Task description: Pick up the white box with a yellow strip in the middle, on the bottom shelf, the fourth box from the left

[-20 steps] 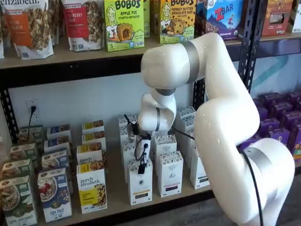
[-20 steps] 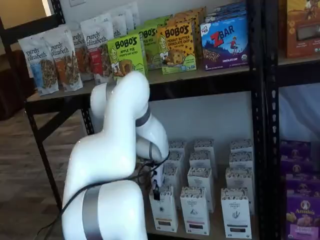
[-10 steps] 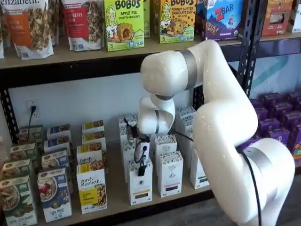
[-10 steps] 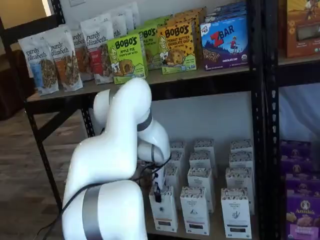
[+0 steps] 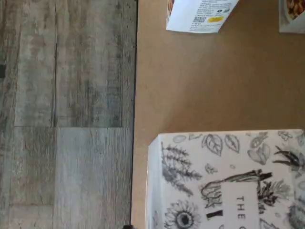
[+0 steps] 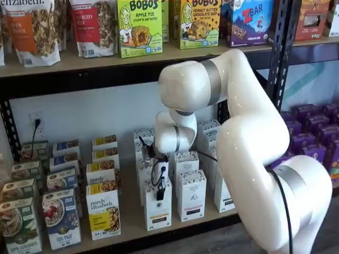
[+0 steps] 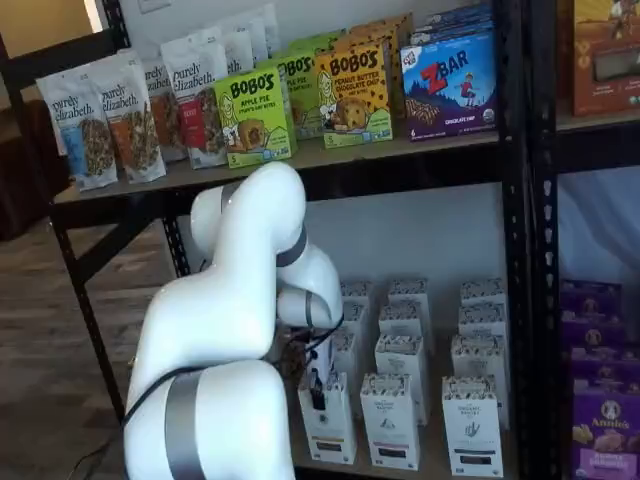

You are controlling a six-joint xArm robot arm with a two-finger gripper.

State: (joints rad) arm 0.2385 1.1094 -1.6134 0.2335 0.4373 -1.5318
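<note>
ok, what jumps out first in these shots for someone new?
The big white arm fills the middle, bent down in front of the bottom shelf. Its claw hangs right at the top of the white box in the front row; whether it is open is hard to see. Bright Bobo's boxes line the upper shelf.

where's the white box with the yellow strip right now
In both shelf views the white box stands at the bottom shelf's front edge, directly under the gripper, between the purely elizabeth box and a similar white carton.
</note>
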